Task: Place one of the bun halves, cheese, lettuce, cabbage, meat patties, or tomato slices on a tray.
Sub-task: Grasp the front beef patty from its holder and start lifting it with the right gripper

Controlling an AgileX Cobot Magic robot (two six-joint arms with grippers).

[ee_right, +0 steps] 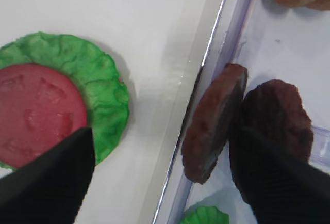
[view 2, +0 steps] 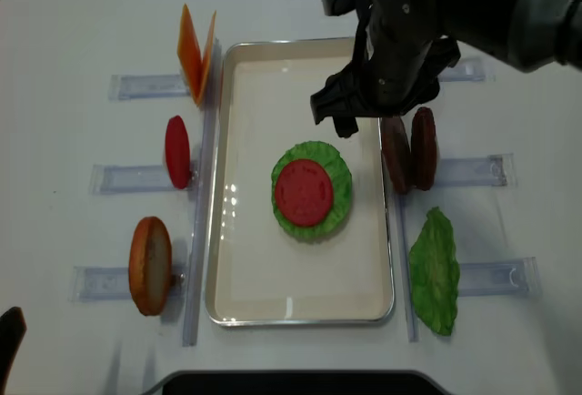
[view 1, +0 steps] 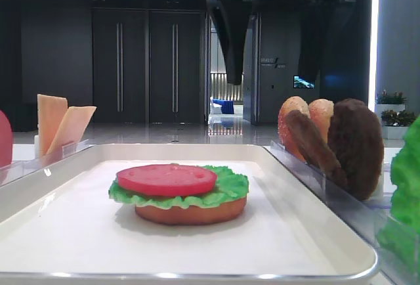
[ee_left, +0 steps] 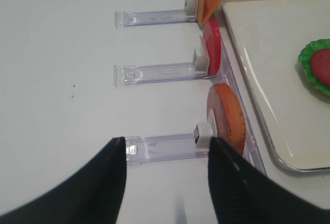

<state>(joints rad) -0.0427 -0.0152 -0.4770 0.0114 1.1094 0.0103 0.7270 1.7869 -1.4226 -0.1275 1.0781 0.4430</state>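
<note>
While the right arm hangs over the tray's 1 o'clock corner in the overhead view, both pincers grasp nothing.
Right arm: black bulk reaching in from 2 o'clock, wrist above the tray's right rim beside the patty rack.
Right pincer: spread wide, empty; one finger sits over the tomato-and-lettuce stack, the other over the meat patties, touching neither as far as the wrist view shows.
Left arm: almost out of the overhead view, only a dark tip at the 7 o'clock corner.
Left pincer: released, fingers apart over the bare desk, with a clear rack between them.
Tray: white, at the desk's middle.
Stack on tray: a bun half at the bottom, lettuce on it, a tomato slice on top, just past the tray's centre toward 3 o'clock.
Meat patties: two, upright on edge in the rack at 3 o'clock of the tray.
Spare lettuce leaf: at 4 o'clock.
Cheese: upright slices at 10 o'clock.
Spare tomato slice: on edge at 9 o'clock.
Spare bun half: on edge at 8 o'clock.
</note>
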